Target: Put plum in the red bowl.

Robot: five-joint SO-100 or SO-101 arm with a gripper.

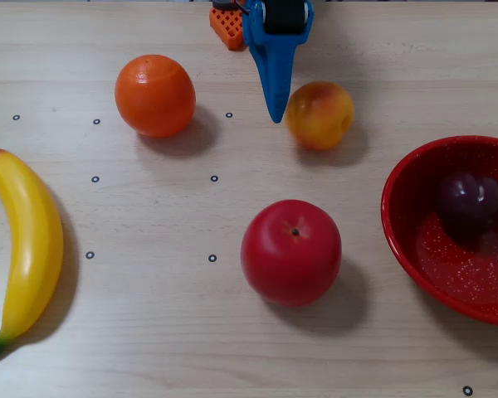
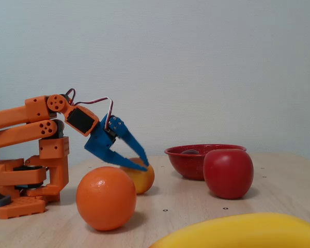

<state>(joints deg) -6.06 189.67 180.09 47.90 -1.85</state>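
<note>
1. Desk (image 1: 149,332): pale wood-grain top, small black ring marks scattered on it, seen in the overhead view. Fixed view shows a plain light wall (image 2: 206,62) behind the desk.
2. Red bowl (image 1: 402,240) sits at the desk's right edge in the overhead view, partly cut off by the frame; white speckles inside.
3. Plum (image 1: 470,201) lies inside the red bowl, on the far part of its floor. In the fixed view only a dark sliver of it (image 2: 190,152) shows above the rim (image 2: 196,149).
4. Nothing but the plum shows in the bowl.
5. Red apple (image 1: 291,252) is near the desk's middle, left of the bowl and apart from it in the overhead view; in the fixed view it overlaps the bowl's front.
6. Peach (image 1: 319,114) is near the far edge, orange (image 1: 155,95) left of it, banana (image 1: 25,246) along the left edge.
7. Orange arm (image 2: 26,134) is based at the far edge, bent low.
8. Blue fingers (image 2: 143,164) are shut, grasping nothing; tips down at the peach's left side, and the fixed view shows the lower tip at the peach's surface. Overhead view shows them as one blue wedge (image 1: 275,116) just beside the peach.
</note>
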